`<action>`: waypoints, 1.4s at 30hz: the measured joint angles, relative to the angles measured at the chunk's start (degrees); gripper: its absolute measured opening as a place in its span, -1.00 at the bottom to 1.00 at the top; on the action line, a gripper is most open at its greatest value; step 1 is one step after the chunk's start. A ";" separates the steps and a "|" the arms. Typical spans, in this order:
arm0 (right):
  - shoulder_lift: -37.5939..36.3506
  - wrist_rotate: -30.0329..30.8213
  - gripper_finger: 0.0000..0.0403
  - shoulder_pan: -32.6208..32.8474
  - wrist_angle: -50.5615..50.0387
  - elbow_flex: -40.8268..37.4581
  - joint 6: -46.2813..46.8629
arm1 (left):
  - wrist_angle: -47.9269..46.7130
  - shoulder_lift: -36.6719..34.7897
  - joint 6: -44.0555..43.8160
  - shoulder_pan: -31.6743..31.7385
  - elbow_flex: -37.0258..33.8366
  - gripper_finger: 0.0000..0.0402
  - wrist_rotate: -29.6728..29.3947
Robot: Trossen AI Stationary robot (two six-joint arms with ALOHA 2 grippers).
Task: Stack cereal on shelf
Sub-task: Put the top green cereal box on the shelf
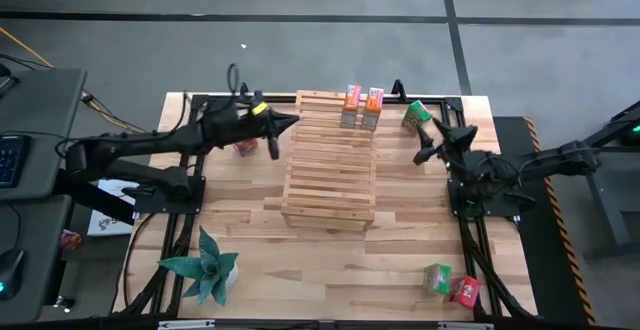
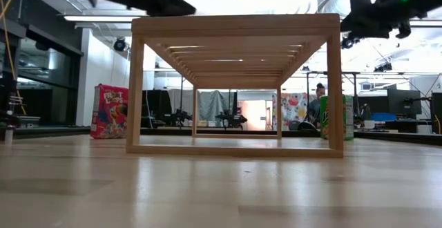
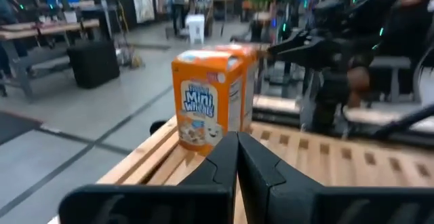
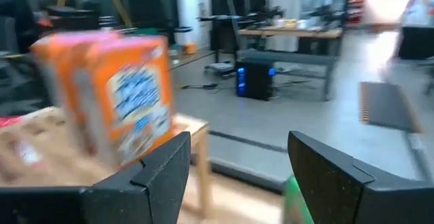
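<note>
Shelf (image 1: 330, 170) runs lengthwise toward upright orange boxes (image 1: 361, 107).

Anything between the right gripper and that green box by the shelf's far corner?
Nothing: in the high view the open right gripper sits just beside the green cereal box, only bare table around them.

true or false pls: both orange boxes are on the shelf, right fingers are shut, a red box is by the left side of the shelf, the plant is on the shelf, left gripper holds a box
1. Both orange boxes stand on the shelf. True.
2. The right gripper has shut fingers. False: they are open.
3. A red box stands beside the shelf on the left arm's side. True.
4. The plant is on the shelf. False: it stands on the table.
5. The left gripper holds a box. False: its fingers are shut on nothing.
</note>
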 joint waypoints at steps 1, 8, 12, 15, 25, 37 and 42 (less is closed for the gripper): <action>0.01 -0.69 0.19 -1.92 -0.93 1.49 -0.71 | 1.78 -1.18 -0.98 0.04 -1.44 -1.00 -0.06; 2.12 -16.85 0.19 -20.34 -28.04 14.43 8.52 | 4.30 -5.07 -5.69 0.04 -4.98 -1.00 -0.22; 6.84 -28.19 0.19 -31.66 -33.89 16.83 9.40 | 4.24 -4.52 -5.70 0.01 -4.98 -1.00 -0.22; 11.53 -39.83 0.19 -39.54 -31.95 17.00 5.42 | 4.60 -3.37 -5.68 -0.18 -4.98 -1.00 -0.22; 28.90 -60.85 0.35 -58.94 -27.59 18.48 -2.83 | 4.88 -2.93 -5.62 -0.18 -4.98 -1.00 -0.20; 39.53 -56.99 0.54 -60.22 -31.28 24.05 -6.60 | 4.62 -2.93 -5.65 -0.20 -4.98 -1.00 -0.15; 44.24 -57.08 0.54 -60.70 -31.40 22.90 -6.58 | 4.62 -2.93 -5.73 -0.20 -4.98 -1.00 -0.13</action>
